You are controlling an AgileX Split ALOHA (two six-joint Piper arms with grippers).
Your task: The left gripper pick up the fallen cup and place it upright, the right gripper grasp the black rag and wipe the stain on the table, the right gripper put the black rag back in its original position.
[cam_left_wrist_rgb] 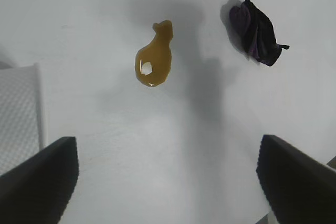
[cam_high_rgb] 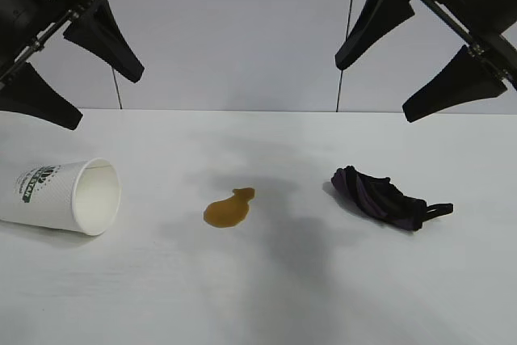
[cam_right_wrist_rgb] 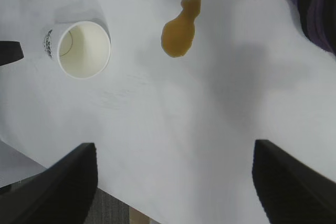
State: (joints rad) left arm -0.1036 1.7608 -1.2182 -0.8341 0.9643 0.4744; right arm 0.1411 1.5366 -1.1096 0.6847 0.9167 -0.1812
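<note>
Lying on its side on the tabletop (cam_high_rgb: 258, 296), the cup (cam_high_rgb: 60, 195) sits well to the left of the stain (cam_high_rgb: 229, 209) in the exterior view, its open mouth turned toward the stain and its green logo on the far end of the wall. The stain is an amber puddle with a short neck, near the middle of the tabletop, touching nothing. The rag (cam_high_rgb: 378, 197) lies crumpled well to the right of the stain, black with purple stripes, its thin strap trailing away on the side farthest from the stain. The left claw (cam_high_rgb: 71, 74) hangs in the air above the cup, up and to the left of the stain, its two fingers spread wide and holding nothing. The right claw (cam_high_rgb: 388, 78) hangs above the rag, up and to the right of the stain, fingers likewise spread apart and empty. Both claws are clear of the tabletop, and their soft shadows fall across it beside the stain, between it and the rag.
</note>
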